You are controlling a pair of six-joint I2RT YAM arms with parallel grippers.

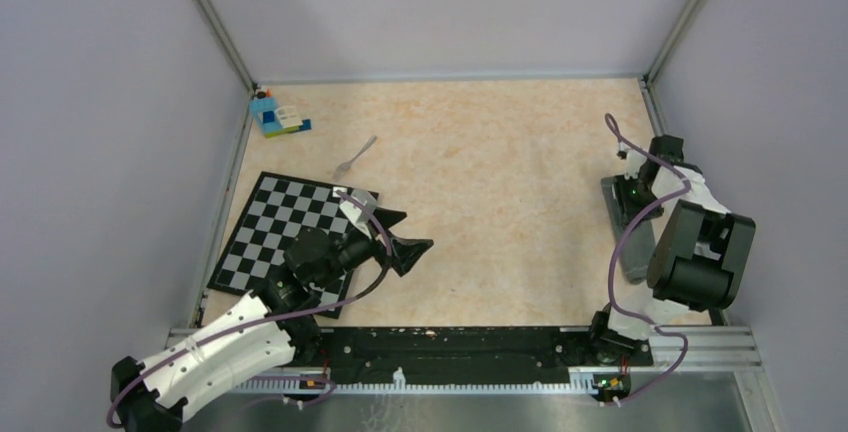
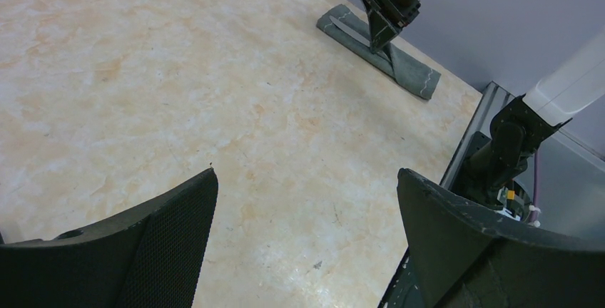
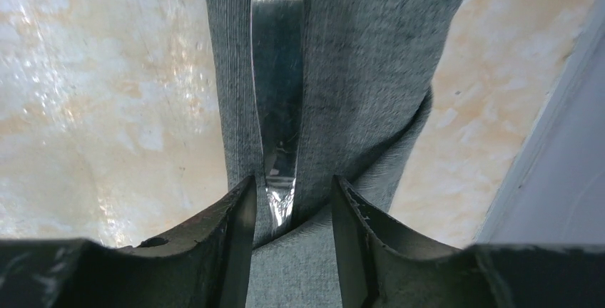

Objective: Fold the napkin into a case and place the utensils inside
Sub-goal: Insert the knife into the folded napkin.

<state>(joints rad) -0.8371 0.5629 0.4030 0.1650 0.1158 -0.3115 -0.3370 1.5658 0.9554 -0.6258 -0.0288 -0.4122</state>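
The napkin is folded into a narrow dark grey case (image 1: 635, 257) lying at the table's right side; it also shows in the left wrist view (image 2: 410, 73) and the right wrist view (image 3: 357, 73). The silver knife (image 3: 277, 94) lies along the case with its near end tucked under a fold. My right gripper (image 3: 292, 180) straddles that end, its jaws slightly apart and not pressing the knife; it sits over the case's middle. The fork (image 1: 355, 157) lies on bare table at the back left. My left gripper (image 1: 412, 232) is wide open and empty over bare table (image 2: 307, 172).
A black-and-white checkered mat (image 1: 265, 227) lies at the left, under the left arm. A blue toy-brick block (image 1: 275, 117) stands in the back left corner. Grey walls close in the table on three sides; a metal rail (image 1: 460, 347) runs along the near edge.
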